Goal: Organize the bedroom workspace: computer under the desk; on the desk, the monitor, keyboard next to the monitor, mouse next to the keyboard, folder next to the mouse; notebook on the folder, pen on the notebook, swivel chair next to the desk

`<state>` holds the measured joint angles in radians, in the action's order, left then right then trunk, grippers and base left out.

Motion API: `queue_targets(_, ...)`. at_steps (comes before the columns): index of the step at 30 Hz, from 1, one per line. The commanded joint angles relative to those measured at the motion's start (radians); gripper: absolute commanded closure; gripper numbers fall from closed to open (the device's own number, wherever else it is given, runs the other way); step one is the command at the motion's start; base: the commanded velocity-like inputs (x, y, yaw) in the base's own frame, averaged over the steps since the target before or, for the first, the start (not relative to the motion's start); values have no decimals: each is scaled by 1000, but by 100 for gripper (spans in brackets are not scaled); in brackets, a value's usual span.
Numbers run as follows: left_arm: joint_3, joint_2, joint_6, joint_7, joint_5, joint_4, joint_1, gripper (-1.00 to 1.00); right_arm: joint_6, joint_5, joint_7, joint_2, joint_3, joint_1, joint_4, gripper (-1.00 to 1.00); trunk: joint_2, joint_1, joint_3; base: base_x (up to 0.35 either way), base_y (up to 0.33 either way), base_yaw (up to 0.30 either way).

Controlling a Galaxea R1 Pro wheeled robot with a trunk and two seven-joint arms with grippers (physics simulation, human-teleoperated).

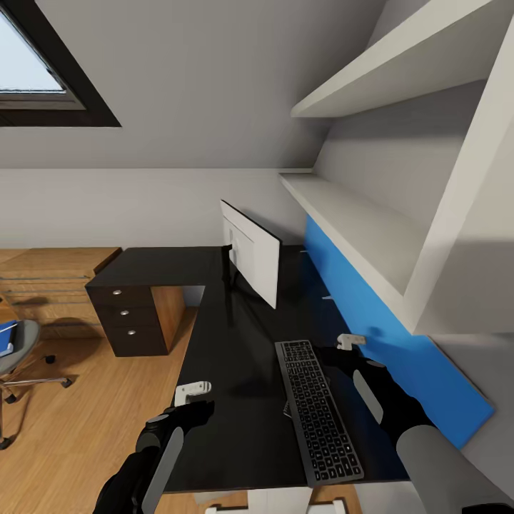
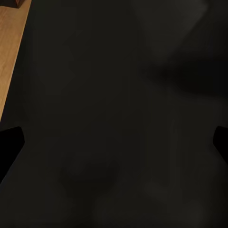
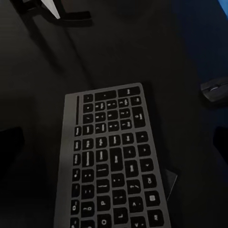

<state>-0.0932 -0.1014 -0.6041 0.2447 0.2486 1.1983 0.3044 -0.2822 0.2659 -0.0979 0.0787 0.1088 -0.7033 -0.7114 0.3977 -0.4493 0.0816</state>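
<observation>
L-shaped black table (image 1: 235, 400) along the wall, drawer unit (image 1: 132, 318) with silver knobs at its far left end. Monitor (image 1: 251, 260) stands on the table at the back, edge-on, white back showing, thin black stand. Keyboard (image 1: 316, 408) lies flat on the table in front of the monitor, toward the right side, running front to back; something thin and dark pokes out from under its edge in the right wrist view, can't tell what. Mouse (image 3: 213, 89), small dark lump, sits on the table beside the keyboard's far corner, near the blue wall panel (image 1: 385, 321). Chair (image 1: 18, 350) is well apart at far left on the wood floor (image 1: 78, 421), with the blue folder (image 1: 6, 337) on its seat, only partly in frame. Left pincer (image 1: 193, 400) hovers over bare tabletop near the table's left edge, fingers spread wide, nothing held. Right pincer (image 1: 350, 343) hangs above the table just right of the keyboard's far end, fingers apart, empty. White shelves (image 1: 364, 228) above on the right, wooden dresser (image 1: 50, 285) behind the drawer unit.
</observation>
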Motion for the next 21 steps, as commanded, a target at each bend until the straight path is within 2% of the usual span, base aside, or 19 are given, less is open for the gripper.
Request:
queue_targets(1,-1,0,-3,9,11,1,1,-100,-5,5,1,1,3,-1,-2,-100,2,-1,2,0,-3,4)
queue_targets(6,-1,0,-3,9,11,1,1,-100,-5,4,-2,2,2,-1,-1,-100,2,-1,2,142,-1,2)
queue_targets(14,-2,0,-2,10,11,1,1,-100,33,3,-3,6,2,-1,3,-100,2,-1,2,28,0,0)
queue_targets(21,-2,0,-2,10,11,1,1,-100,58,3,-5,6,3,-1,4,-100,2,-1,2,114,0,0)
